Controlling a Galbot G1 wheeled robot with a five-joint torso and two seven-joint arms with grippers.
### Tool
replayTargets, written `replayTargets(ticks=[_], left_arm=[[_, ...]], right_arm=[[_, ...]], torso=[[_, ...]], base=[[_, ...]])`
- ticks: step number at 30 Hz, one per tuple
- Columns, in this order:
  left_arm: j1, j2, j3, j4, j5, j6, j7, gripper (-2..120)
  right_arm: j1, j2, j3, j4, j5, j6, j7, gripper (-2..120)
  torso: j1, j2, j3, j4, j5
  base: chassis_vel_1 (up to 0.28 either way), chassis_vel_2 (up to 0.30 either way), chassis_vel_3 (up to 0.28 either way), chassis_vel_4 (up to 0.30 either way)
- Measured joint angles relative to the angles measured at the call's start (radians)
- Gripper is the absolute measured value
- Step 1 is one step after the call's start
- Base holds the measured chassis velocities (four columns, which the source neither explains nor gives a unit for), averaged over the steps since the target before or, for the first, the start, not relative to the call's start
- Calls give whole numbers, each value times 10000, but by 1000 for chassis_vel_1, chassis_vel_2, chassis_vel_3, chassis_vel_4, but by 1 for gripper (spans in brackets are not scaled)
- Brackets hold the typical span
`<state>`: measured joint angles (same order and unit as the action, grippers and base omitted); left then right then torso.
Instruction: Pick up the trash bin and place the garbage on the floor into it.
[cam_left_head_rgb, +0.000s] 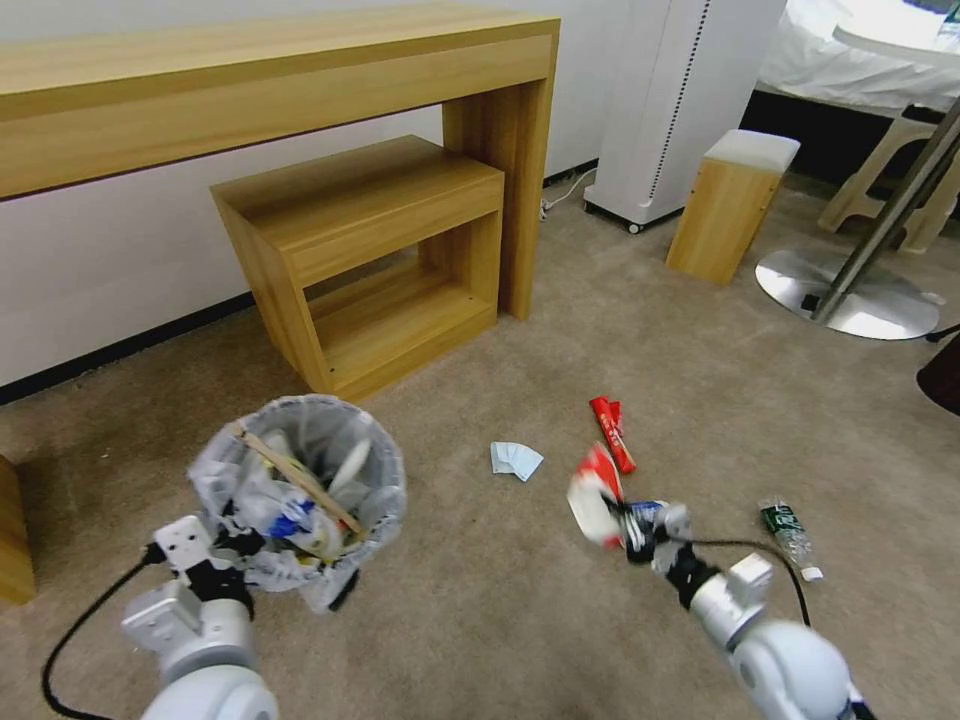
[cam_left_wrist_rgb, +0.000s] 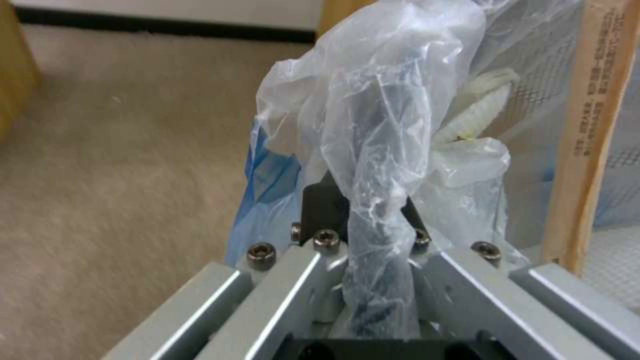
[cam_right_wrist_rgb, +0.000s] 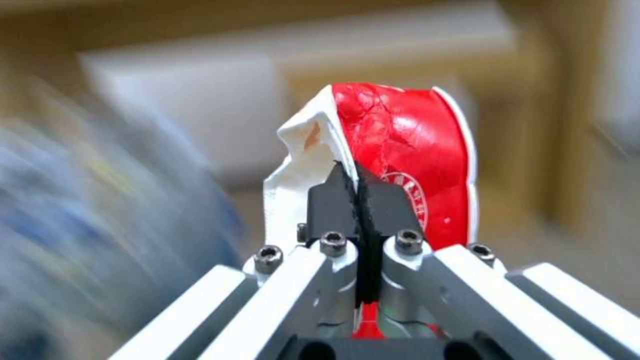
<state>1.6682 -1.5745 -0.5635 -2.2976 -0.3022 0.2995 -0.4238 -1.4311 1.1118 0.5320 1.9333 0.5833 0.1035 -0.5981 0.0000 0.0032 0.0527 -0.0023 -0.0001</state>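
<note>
Head view, left fingers (cam_left_head_rgb: 232, 541) pinching trash bin (cam_left_head_rgb: 300, 490) liner, right fingers (cam_left_head_rgb: 625, 520) pinching red packet (cam_left_head_rgb: 593, 495).

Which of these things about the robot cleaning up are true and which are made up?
1. The right claw is pinching a red and white packet. True.
2. The left claw is open and holds nothing. False: it is shut on the rim of the trash bin, over its plastic bag liner.
3. A green-label plastic bottle lies on the carpet. True.
4. The trash bin is empty inside. False: it holds a wooden stick and other litter.
5. The pale blue tissue sits on the wooden desk. False: it lies on the carpet.
</note>
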Motion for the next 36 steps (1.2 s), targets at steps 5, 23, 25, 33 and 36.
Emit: replayTargets(ticks=[5,23,25,33,36], left_arm=[[20,-284,876,440,746,-43,23,0],[84,-335,2042,500,815,338,-118,0],[107,-335,2076,452,843,338,-118,0],[277,-350,2164,203,986,315,-112,0],[308,-347,2162,180,1015,295,-102,0]], right_arm=[[1163,-49,-550,863,2068,662,-2730,0],[2822,929,-3161,-1607,581,1079,-4775,0],[2882,982,-3214,-1714,539,1130,-4751,0],[3270,1289,-3501,-2315,483,1503,-4338,0],[3312,1417,-3614,-2458,494,1564,-4212,0]], torso=[[1,0,0,0,-2],[1,0,1,0,0],[0,0,0,-1,0],[1,0,1,0,0],[1,0,0,0,0]], base=[[0,0,0,0],[0,0,0,0],[0,0,0,0],[0,0,0,0],[0,0,0,0]])
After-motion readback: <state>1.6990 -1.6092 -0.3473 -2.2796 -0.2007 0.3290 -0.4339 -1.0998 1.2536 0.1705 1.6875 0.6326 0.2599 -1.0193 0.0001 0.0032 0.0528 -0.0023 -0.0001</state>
